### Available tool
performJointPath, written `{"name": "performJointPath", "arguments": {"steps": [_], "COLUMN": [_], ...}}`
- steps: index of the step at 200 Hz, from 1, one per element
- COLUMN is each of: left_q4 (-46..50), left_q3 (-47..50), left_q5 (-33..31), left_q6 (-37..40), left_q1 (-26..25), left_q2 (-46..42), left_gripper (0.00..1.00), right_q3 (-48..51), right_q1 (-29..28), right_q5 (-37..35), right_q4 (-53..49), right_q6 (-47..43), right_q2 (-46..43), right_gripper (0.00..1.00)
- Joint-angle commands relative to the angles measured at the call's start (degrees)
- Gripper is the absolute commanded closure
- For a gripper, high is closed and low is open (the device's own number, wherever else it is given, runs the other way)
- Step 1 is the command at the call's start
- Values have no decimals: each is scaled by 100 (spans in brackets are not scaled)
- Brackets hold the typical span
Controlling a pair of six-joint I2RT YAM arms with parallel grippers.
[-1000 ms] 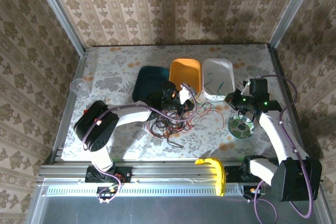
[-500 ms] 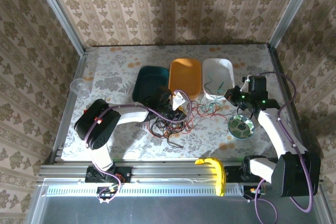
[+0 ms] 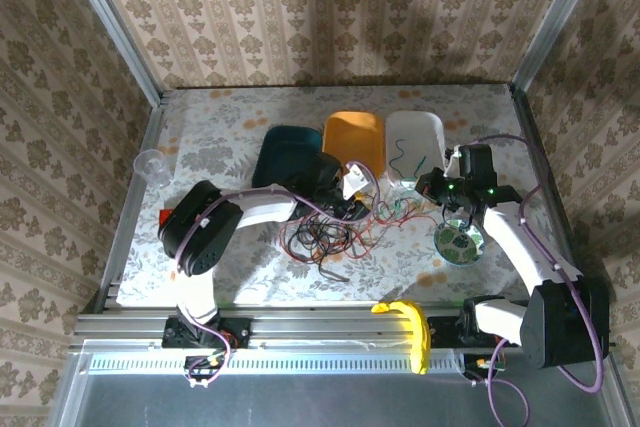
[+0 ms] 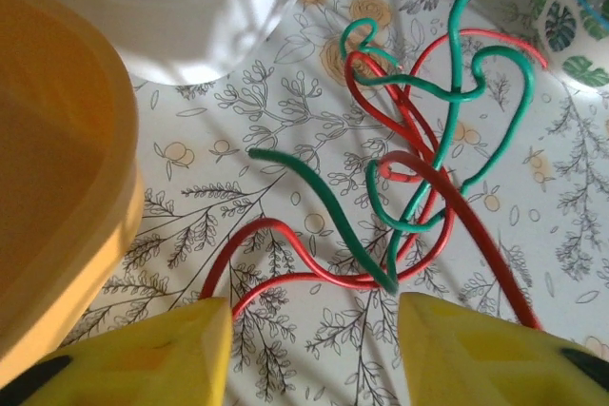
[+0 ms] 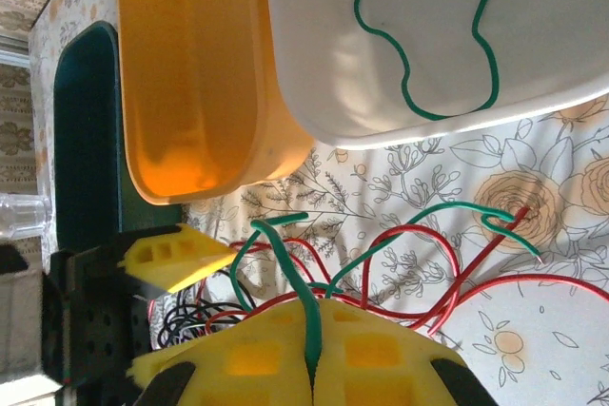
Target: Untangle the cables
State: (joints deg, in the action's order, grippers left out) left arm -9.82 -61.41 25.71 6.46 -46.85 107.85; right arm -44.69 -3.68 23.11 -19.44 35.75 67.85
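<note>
- Between the pads of my right tool [image 5: 314, 335] a green cable [image 5: 290, 278] is pinched. The pads meet on it, and the strand rises out from between them before arching down toward the worktop [image 4: 238, 140].
- My left tool [image 4: 314, 349] stands wide and holds nothing. Its two yellow fingers [image 4: 143, 358] are poised low over a red cable [image 4: 269, 224] that is knotted with green ones on the floral surface.
- Most of the cables [image 3: 325, 237] lie in a loose heap mid-worktop. The black loops sit nearer the left arm, and the red and green ones spread right toward my right tool.
- A second green cable [image 5: 407, 92] lies apart inside the white tray [image 5: 571, 7], which sits just beside the orange tray [image 5: 190, 92].
- I judge these wires light, limp and a little springy. They would likely slip through a loose pinch and drag their neighbours along.
- The best hold, I think, is a free end or a single raised loop clear of crossings. I would draw it out slowly so the knot loosens rather than tightens.
</note>
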Motion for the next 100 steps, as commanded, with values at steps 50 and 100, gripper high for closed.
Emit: {"name": "performJointPath", "arguments": {"steps": [50,100], "left_q4": [-85,313], "left_q3": [-291,-153], "left_q5": [282,193], "left_q6": [-90,169], "left_q1": [-105,-114], "left_q2": [350,-162], "left_gripper": [73,51], "right_q3": [-426,-480], "right_q1": [-43,-100], "right_q5": [-94,-425], "right_q4": [-132,-352], "right_q6": [-292,-469], "right_q2": [-1,13], "right_gripper": [100,100]}}
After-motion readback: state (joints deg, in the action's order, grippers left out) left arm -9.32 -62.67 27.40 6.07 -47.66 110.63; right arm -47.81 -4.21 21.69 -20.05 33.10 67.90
